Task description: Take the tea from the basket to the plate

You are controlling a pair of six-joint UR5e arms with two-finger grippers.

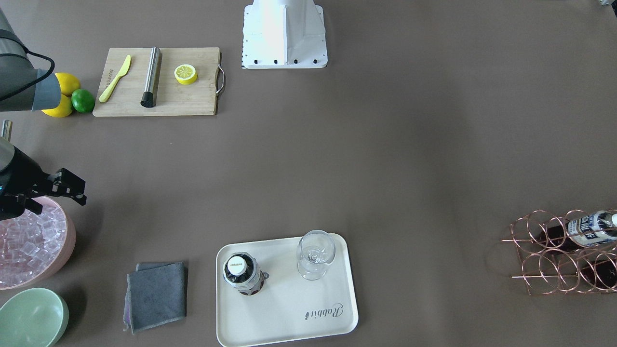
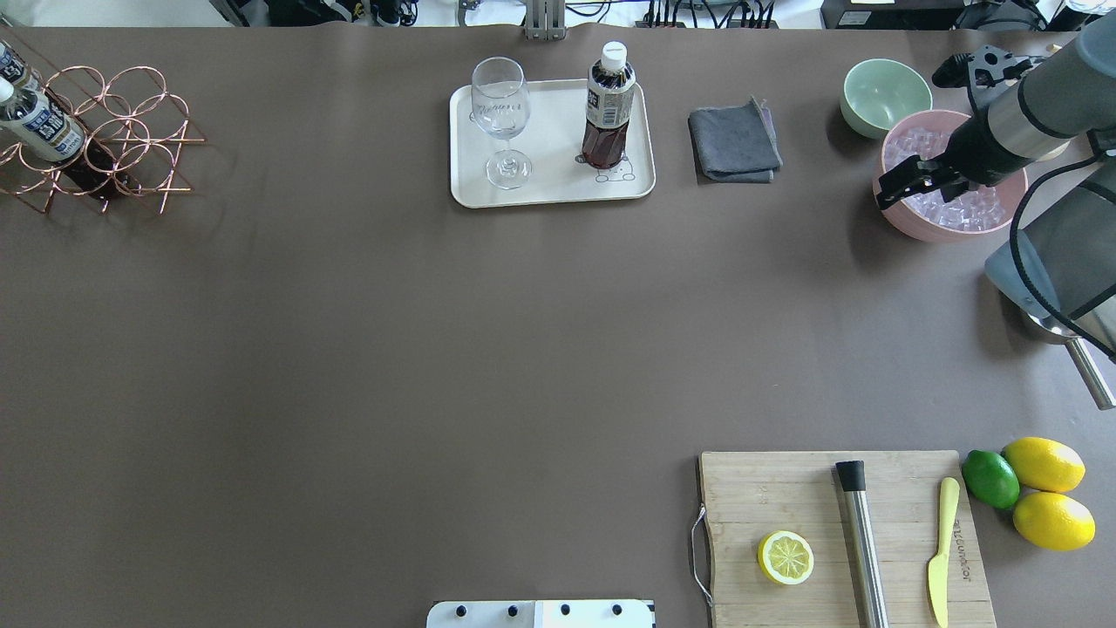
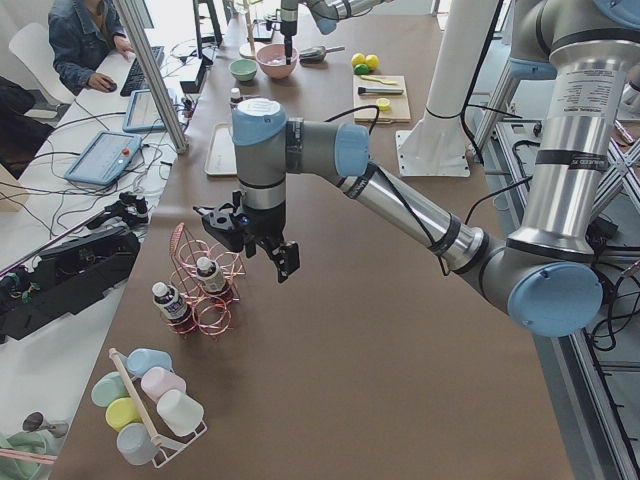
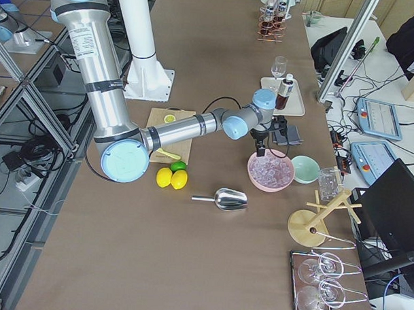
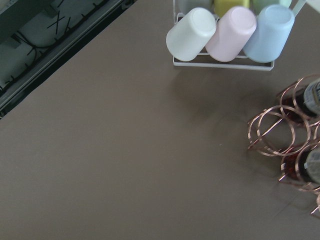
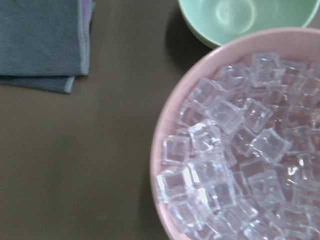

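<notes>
Brown table (image 2: 436, 349), plate (image 2: 558, 166) at far edge, basket (image 2: 113, 131) far left, cloth (image 2: 734, 141), green bowl (image 2: 885, 92), ice bowl (image 2: 915, 225), board (image 2: 785, 488), lemons (image 2: 1044, 464), lime (image 2: 990, 478) near right

The tea (image 2: 608, 109) stands on the plate (image 2: 551, 194) at the far middle of the table, to the right of a glass (image 2: 503, 118). The basket (image 2: 131, 131) is at the far left, well apart. A cloth (image 2: 734, 144) lies to the right of the plate.
</notes>
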